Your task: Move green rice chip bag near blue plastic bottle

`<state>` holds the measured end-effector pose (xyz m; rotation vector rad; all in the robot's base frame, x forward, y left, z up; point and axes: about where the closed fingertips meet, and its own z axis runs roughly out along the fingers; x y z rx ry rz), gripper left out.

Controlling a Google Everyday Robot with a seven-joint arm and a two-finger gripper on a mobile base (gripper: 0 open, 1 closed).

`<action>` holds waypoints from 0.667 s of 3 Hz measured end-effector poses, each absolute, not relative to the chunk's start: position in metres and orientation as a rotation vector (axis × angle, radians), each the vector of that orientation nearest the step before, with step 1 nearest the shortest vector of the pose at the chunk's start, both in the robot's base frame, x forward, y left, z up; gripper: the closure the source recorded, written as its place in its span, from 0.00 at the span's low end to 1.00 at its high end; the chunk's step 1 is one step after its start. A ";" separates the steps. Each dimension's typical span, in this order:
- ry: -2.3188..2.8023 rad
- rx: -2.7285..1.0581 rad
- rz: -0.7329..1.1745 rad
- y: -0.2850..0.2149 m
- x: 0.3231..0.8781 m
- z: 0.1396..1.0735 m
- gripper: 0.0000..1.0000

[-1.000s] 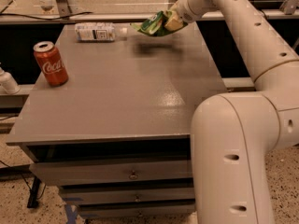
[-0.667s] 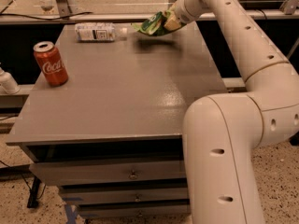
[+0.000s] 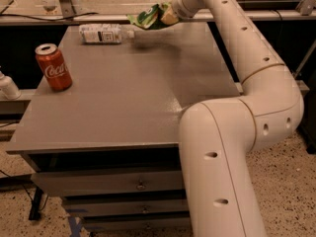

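The green rice chip bag [image 3: 148,17] is a shiny green foil bag held in the air above the far edge of the grey table [image 3: 123,93]. My gripper [image 3: 167,16] is shut on its right end, at the end of the white arm that reaches over the table from the right. The blue plastic bottle [image 3: 104,34] lies on its side at the far left of the table, cap pointing right, white label up. The bag hangs just to the right of and above the bottle's cap.
A red Coca-Cola can [image 3: 53,67] stands upright at the table's left side. The white arm's large lower link [image 3: 222,172] fills the front right. Drawers [image 3: 108,184] sit under the tabletop. A white object [image 3: 7,87] lies off the left edge.
My gripper has carried the green bag to the left and slightly up, closer to the bottle. The bottle and can have not moved.
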<state>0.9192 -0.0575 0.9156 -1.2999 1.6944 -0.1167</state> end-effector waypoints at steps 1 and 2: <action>1.693 -1.309 -0.107 -0.045 0.921 0.913 1.00; 1.697 -1.316 -0.101 -0.041 0.921 0.910 1.00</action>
